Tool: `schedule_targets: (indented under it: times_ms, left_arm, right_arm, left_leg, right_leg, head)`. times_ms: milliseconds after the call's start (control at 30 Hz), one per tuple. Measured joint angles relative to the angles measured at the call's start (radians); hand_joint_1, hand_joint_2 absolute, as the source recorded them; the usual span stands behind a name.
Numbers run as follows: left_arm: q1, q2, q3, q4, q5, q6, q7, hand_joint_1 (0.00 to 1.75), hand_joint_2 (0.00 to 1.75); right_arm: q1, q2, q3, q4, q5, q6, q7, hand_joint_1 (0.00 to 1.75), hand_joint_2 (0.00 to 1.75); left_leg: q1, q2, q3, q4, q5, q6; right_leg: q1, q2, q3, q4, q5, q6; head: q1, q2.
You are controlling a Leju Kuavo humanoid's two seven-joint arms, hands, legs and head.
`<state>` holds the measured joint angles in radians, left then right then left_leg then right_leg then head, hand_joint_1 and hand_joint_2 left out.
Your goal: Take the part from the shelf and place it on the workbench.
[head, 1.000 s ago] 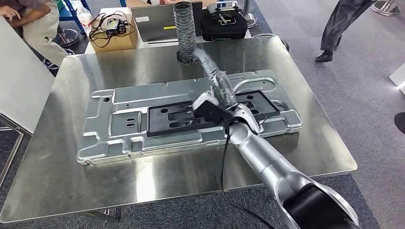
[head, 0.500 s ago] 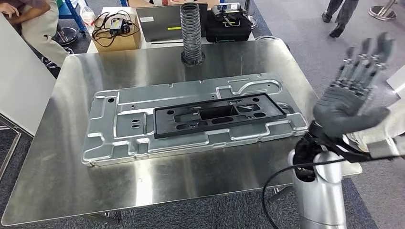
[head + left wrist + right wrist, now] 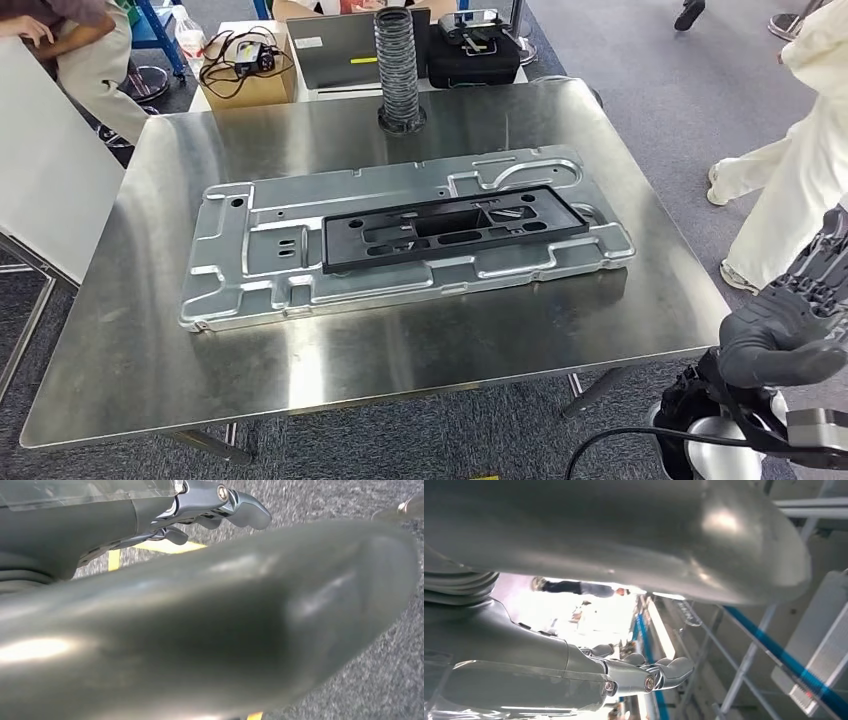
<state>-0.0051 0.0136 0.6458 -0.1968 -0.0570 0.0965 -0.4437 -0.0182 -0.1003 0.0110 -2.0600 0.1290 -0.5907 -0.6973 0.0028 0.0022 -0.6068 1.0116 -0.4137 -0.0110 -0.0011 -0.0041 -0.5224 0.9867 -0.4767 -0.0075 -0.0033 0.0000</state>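
The black flat part (image 3: 450,228) lies lengthwise on a silver stamped metal plate (image 3: 260,270) in the middle of the steel workbench (image 3: 400,350). Nothing touches it. My right hand (image 3: 790,320) is held up beside the workbench's near right corner, fingers stretched out and holding nothing. In the right wrist view the right hand (image 3: 574,670) is empty, with ceiling beams and pipes behind it. My left hand (image 3: 200,620) hangs over grey floor, its thumb big in the picture and its fingers (image 3: 240,510) loose, with nothing in them.
An upright black ribbed hose (image 3: 398,65) stands at the workbench's far edge. Behind it are a cardboard box (image 3: 240,70) with cables and a black case (image 3: 475,50). A person in white (image 3: 790,170) walks close on the right. A white panel (image 3: 50,170) leans at the left.
My right hand has let go of the black part and drawn back, right and up, past the workbench's edge. The part stays on the plate. A person in white has come in at the right.
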Motion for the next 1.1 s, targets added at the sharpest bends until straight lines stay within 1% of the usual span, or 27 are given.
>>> schedule_targets:
  times_ms: [33,67,133,167,200,233,333,367,400,467,500,533,567,633,667,700,733,767,800,833,867,900,933,1000,1033,1067,1100]
  left_arm:
    - [0.000,0.000,0.000,0.000,0.003,-0.003,0.000,0.00,0.00]
    - [0.001,0.001,0.000,0.000,0.003,-0.006,0.001,0.00,0.00]
    - [0.000,0.002,0.001,0.000,0.002,-0.011,0.001,0.00,0.00]
    - [0.000,0.002,0.002,0.000,0.001,-0.012,0.001,0.00,0.00]
    - [0.000,0.003,0.002,0.000,0.001,-0.013,0.001,0.00,0.00]
    - [0.000,0.003,0.002,0.000,0.001,-0.015,0.001,0.00,0.00]
    - [-0.001,0.003,0.003,0.000,0.002,-0.022,0.005,0.00,0.00]
    - [-0.002,0.003,0.003,-0.001,0.002,-0.025,0.007,0.00,0.00]
    - [-0.001,0.003,0.004,-0.001,0.002,-0.026,0.008,0.00,0.00]
    - [0.001,0.003,0.007,-0.002,-0.003,-0.028,0.012,0.00,0.00]
    - [0.001,0.003,0.009,-0.002,-0.005,-0.028,0.014,0.00,0.00]
    - [0.001,0.003,0.012,-0.003,-0.008,-0.028,0.014,0.00,0.00]
    - [0.001,0.003,0.016,-0.003,-0.011,-0.030,0.013,0.00,0.00]
    - [0.001,0.002,0.023,-0.004,-0.017,-0.033,0.010,0.00,0.00]
    - [0.002,0.001,0.027,-0.004,-0.020,-0.034,0.008,0.00,0.00]
    - [0.003,-0.001,0.031,-0.004,-0.022,-0.035,0.006,0.00,0.00]
    - [0.005,-0.002,0.035,-0.004,-0.025,-0.035,0.005,0.00,0.00]
    - [0.006,-0.004,0.039,-0.004,-0.028,-0.035,0.004,0.00,0.00]
    - [0.007,-0.007,0.043,-0.004,-0.031,-0.035,0.003,0.00,0.00]
    - [0.008,-0.010,0.047,-0.004,-0.035,-0.035,0.002,0.00,0.00]
    - [0.009,-0.013,0.050,-0.004,-0.039,-0.035,0.001,0.00,0.00]
    - [0.010,-0.016,0.054,-0.004,-0.043,-0.035,0.000,0.00,0.00]
    - [0.010,-0.017,0.057,-0.004,-0.046,-0.035,-0.001,0.00,0.00]
    - [0.012,-0.019,0.062,-0.004,-0.050,-0.035,-0.002,0.00,0.00]
    - [0.013,-0.020,0.064,-0.004,-0.051,-0.035,-0.002,0.00,0.00]
    - [0.014,-0.020,0.066,-0.004,-0.053,-0.035,-0.002,0.00,0.00]
    - [0.015,-0.021,0.069,-0.004,-0.054,-0.035,-0.002,0.00,0.00]
  right_arm:
    - [0.012,-0.003,0.000,0.000,0.000,-0.002,0.000,0.00,0.00]
    - [0.023,-0.004,-0.001,0.001,0.000,-0.002,0.000,0.00,0.00]
    - [0.047,-0.005,-0.004,0.006,0.003,0.002,0.000,0.00,0.00]
    - [0.058,-0.005,-0.007,0.009,0.005,0.005,0.000,0.00,0.00]
    - [0.067,-0.005,-0.011,0.012,0.008,0.007,0.001,0.00,0.00]
    - [0.076,-0.005,-0.015,0.016,0.010,0.010,0.001,0.00,0.00]
    - [0.110,-0.004,-0.037,0.042,0.009,0.015,0.001,0.00,0.00]
    - [0.122,-0.004,-0.045,0.054,0.008,0.018,0.001,0.00,0.00]
    - [0.132,-0.004,-0.054,0.067,0.008,0.022,0.002,0.00,0.00]
    - [0.152,-0.002,-0.072,0.095,0.009,0.038,0.002,0.00,0.00]
    - [0.163,0.000,-0.082,0.115,0.014,0.052,0.003,0.00,0.00]
    - [0.171,0.002,-0.095,0.143,0.025,0.068,0.009,0.00,0.00]
    - [0.176,0.006,-0.110,0.177,0.042,0.085,0.018,0.00,0.00]
    - [0.181,0.021,-0.142,0.273,0.088,0.111,0.041,0.00,0.00]
    - [0.183,0.031,-0.159,0.330,0.111,0.119,0.047,0.00,0.00]
    - [0.184,0.042,-0.176,0.394,0.134,0.123,0.047,0.00,0.00]
    - [0.183,0.054,-0.194,0.461,0.156,0.125,0.043,0.00,0.00]
    - [0.181,0.066,-0.212,0.527,0.176,0.123,0.037,0.00,0.00]
    - [0.176,0.076,-0.230,0.590,0.195,0.120,0.031,0.00,0.00]
    - [0.169,0.085,-0.249,0.650,0.214,0.116,0.025,0.00,0.00]
    - [0.160,0.091,-0.270,0.708,0.232,0.113,0.021,0.00,0.00]
    - [0.152,0.097,-0.292,0.762,0.248,0.112,0.017,0.00,0.00]
    - [0.145,0.102,-0.314,0.814,0.260,0.111,0.014,0.00,0.00]
    - [0.138,0.111,-0.352,0.894,0.271,0.112,0.008,0.00,0.00]
    - [0.135,0.115,-0.364,0.923,0.273,0.113,0.006,0.00,0.00]
    - [0.132,0.119,-0.373,0.946,0.278,0.114,0.006,0.00,0.00]
    - [0.128,0.124,-0.382,0.968,0.287,0.117,0.010,0.00,0.00]
  left_leg:
    - [0.001,-0.001,-0.009,0.022,-0.023,-0.004]
    - [0.002,-0.001,-0.025,0.064,-0.061,-0.008]
    - [0.004,-0.002,-0.066,0.198,-0.154,-0.016]
    - [0.006,-0.002,-0.078,0.254,-0.185,-0.019]
    - [0.006,-0.002,-0.073,0.278,-0.198,-0.020]
    - [0.007,-0.002,-0.046,0.257,-0.190,-0.021]
    - [0.007,-0.003,0.103,0.043,-0.134,-0.014]
    - [0.005,-0.004,0.131,-0.005,-0.124,-0.009]
    - [0.002,-0.005,0.141,-0.026,-0.120,-0.003]
    - [-0.002,-0.005,0.132,-0.026,-0.107,0.012]
    - [-0.001,-0.003,0.127,-0.029,-0.097,0.020]
    - [0.000,0.000,0.120,-0.032,-0.086,0.028]
    - [0.001,0.003,0.109,-0.035,-0.073,0.034]
    - [0.000,0.006,0.082,-0.035,-0.052,0.042]
    - [-0.002,0.006,0.068,-0.034,-0.042,0.043]
    - [-0.004,0.006,0.054,-0.032,-0.032,0.043]
    - [-0.005,0.006,0.040,-0.030,-0.022,0.043]
    - [-0.007,0.005,0.026,-0.027,-0.014,0.042]
    - [-0.008,0.005,0.013,-0.023,-0.006,0.040]
    - [-0.011,0.005,0.003,-0.020,0.002,0.037]
    - [-0.012,0.005,-0.003,-0.018,0.009,0.033]
    - [-0.011,0.005,-0.006,-0.018,0.017,0.029]
    - [-0.010,0.005,-0.007,-0.019,0.024,0.023]
    - [-0.008,0.004,-0.009,-0.020,0.033,0.011]
    - [-0.007,0.003,-0.015,-0.010,0.019,0.006]
    - [-0.006,0.002,-0.025,0.017,-0.015,0.001]
    - [-0.004,0.001,-0.040,0.066,-0.066,-0.004]
  right_leg:
    - [-0.003,-0.002,-0.006,-0.004,0.009,-0.006]
    - [-0.006,-0.003,-0.014,-0.007,0.019,-0.011]
    - [-0.005,-0.004,-0.038,-0.005,0.035,-0.014]
    - [-0.005,-0.004,-0.050,-0.003,0.043,-0.013]
    - [-0.005,-0.004,-0.063,0.000,0.051,-0.012]
    - [-0.005,-0.004,-0.075,0.004,0.057,-0.010]
    - [-0.005,-0.004,-0.098,0.016,0.072,0.001]
    - [-0.005,-0.005,-0.101,0.019,0.077,0.008]
    - [-0.004,-0.005,-0.103,0.020,0.083,0.014]
    - [-0.006,-0.005,-0.104,0.017,0.096,0.027]
    - [-0.008,-0.004,-0.107,0.019,0.094,0.033]
    - [-0.009,-0.003,-0.114,0.035,0.072,0.039]
    - [-0.011,-0.002,-0.127,0.070,0.034,0.043]
    - [-0.013,0.000,-0.162,0.191,-0.068,0.051]
    - [-0.014,0.000,-0.175,0.252,-0.100,0.053]
    - [-0.014,0.000,-0.175,0.292,-0.111,0.054]
    - [-0.014,0.000,-0.158,0.297,-0.100,0.053]
    - [-0.014,0.000,-0.123,0.263,-0.076,0.049]
    - [-0.013,0.000,-0.071,0.198,-0.052,0.044]
    - [-0.009,0.000,-0.014,0.117,-0.044,0.036]
    - [-0.006,0.000,0.030,0.050,-0.042,0.030]
    - [-0.002,0.000,0.058,0.005,-0.046,0.025]
    - [0.003,-0.001,0.067,-0.016,-0.050,0.020]
    - [0.002,-0.003,0.060,-0.025,-0.033,0.009]
    - [0.000,-0.004,0.052,-0.029,-0.022,0.002]
    - [-0.003,-0.004,0.042,-0.034,-0.008,-0.004]
    - [-0.005,-0.005,0.028,-0.035,0.004,-0.008]
  head:
    - [-0.001,0.000]
    - [-0.003,0.000]
    - [-0.005,0.000]
    - [-0.005,0.000]
    - [-0.005,0.000]
    - [-0.006,0.000]
    - [-0.005,0.000]
    - [-0.004,0.000]
    - [-0.003,0.000]
    - [-0.002,0.000]
    - [-0.002,0.000]
    - [-0.001,0.000]
    - [0.001,0.000]
    - [0.005,0.000]
    - [0.005,0.000]
    - [0.005,0.000]
    - [0.005,0.000]
    - [0.005,0.000]
    - [0.005,0.000]
    - [0.005,0.000]
    - [0.004,0.000]
    - [0.004,0.000]
    - [0.005,0.000]
    - [0.009,0.000]
    - [0.009,0.000]
    - [0.007,0.000]
    - [0.005,0.000]
